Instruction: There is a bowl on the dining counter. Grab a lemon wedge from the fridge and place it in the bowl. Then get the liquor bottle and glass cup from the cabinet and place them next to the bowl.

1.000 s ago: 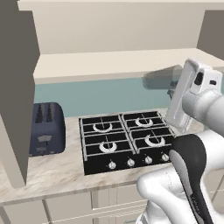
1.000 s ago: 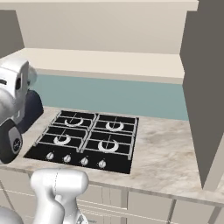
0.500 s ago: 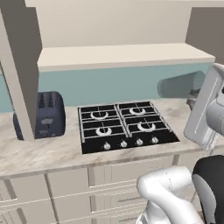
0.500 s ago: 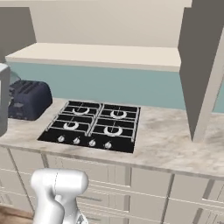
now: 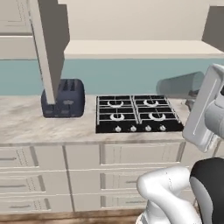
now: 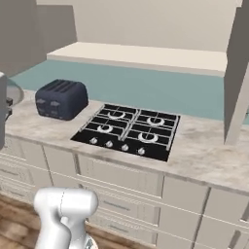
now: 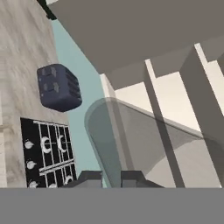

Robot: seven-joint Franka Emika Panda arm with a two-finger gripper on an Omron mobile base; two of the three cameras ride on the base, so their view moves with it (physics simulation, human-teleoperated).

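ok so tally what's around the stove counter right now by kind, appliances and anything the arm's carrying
toaster: 1
gas hob: 1
glass cup, held in the pincer: 1
total: 3
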